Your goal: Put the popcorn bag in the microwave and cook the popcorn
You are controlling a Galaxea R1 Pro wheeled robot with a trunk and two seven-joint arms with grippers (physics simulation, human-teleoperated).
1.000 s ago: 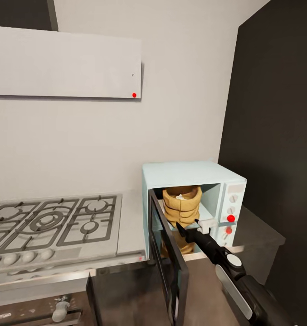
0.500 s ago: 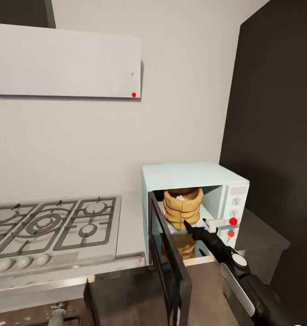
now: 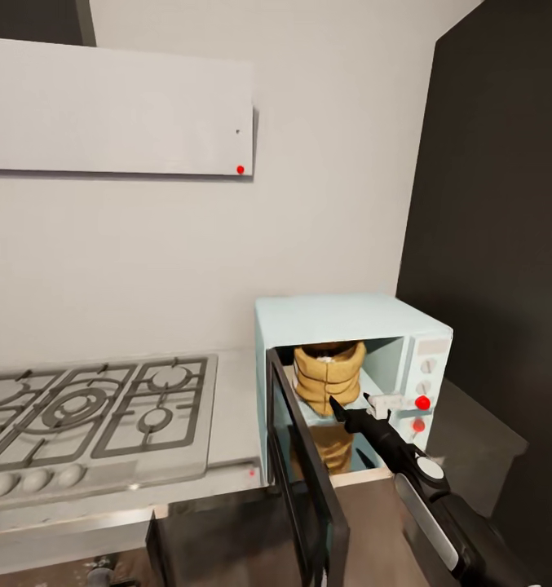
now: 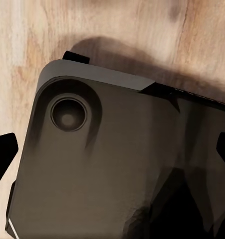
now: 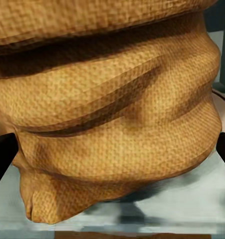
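The popcorn bag [image 3: 328,377] stands upright inside the microwave [image 3: 353,367], near its open front, at the right end of the countertop [image 3: 235,408]. The placing step looks nearly finished. The right gripper [image 3: 349,403] reaches in from below at a slant, fingers spread and released (not touching the bag, I think). Next it should back out and close the door [image 3: 304,481].

Pale grey wall [image 3: 333,163], flat white hood [image 3: 117,110], steel hob [image 3: 92,416], dark tall cabinet [image 3: 496,204]

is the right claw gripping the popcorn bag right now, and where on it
No grip visible. The right claw is open, a fingertip on each side of the popcorn bag near its lower folds, inside the microwave. No contact shows, and the bag looks to rest on the microwave floor.
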